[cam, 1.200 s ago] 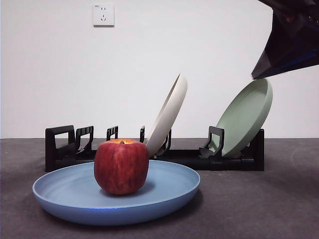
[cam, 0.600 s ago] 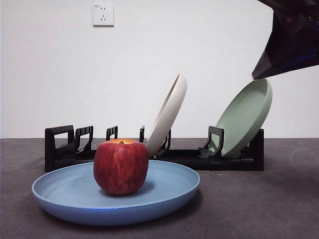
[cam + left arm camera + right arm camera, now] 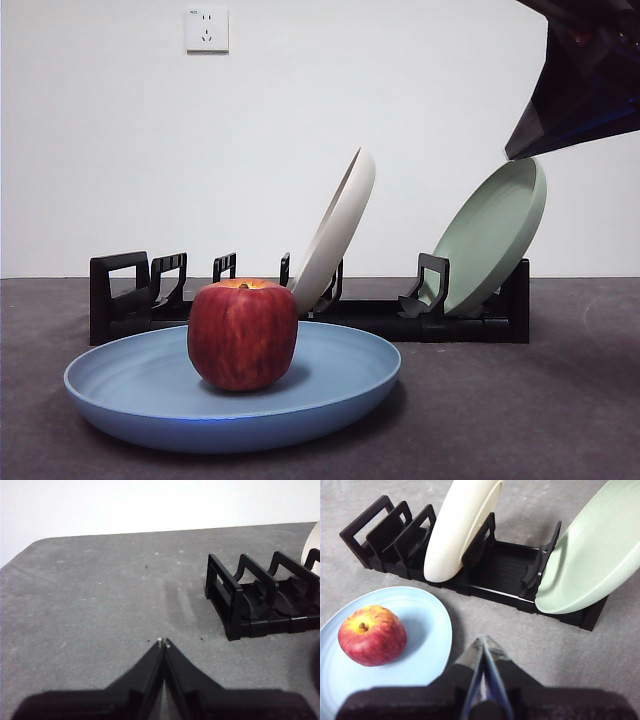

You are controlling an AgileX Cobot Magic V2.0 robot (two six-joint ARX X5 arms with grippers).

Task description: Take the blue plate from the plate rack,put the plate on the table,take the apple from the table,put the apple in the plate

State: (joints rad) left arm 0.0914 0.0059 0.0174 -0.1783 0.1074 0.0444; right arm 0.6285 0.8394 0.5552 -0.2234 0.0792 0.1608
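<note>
Blue plate (image 3: 232, 400) flat on table (image 3: 520, 420), nearest camera; apple (image 3: 243, 334) sits upright inside it, left of centre. Task looks done.
Behind: plate rack (image 3: 310, 305) keeps cream plate (image 3: 338, 228) and green plate (image 3: 492, 238) leaning in slots.
Right gripper (image 3: 484, 645) hangs raised above table beside plate, jaws together, empty.
Left gripper (image 3: 163, 643) pinched closed, empty, waits near rack's end; absent from front view.
Rack base partly hidden by plate.
</note>
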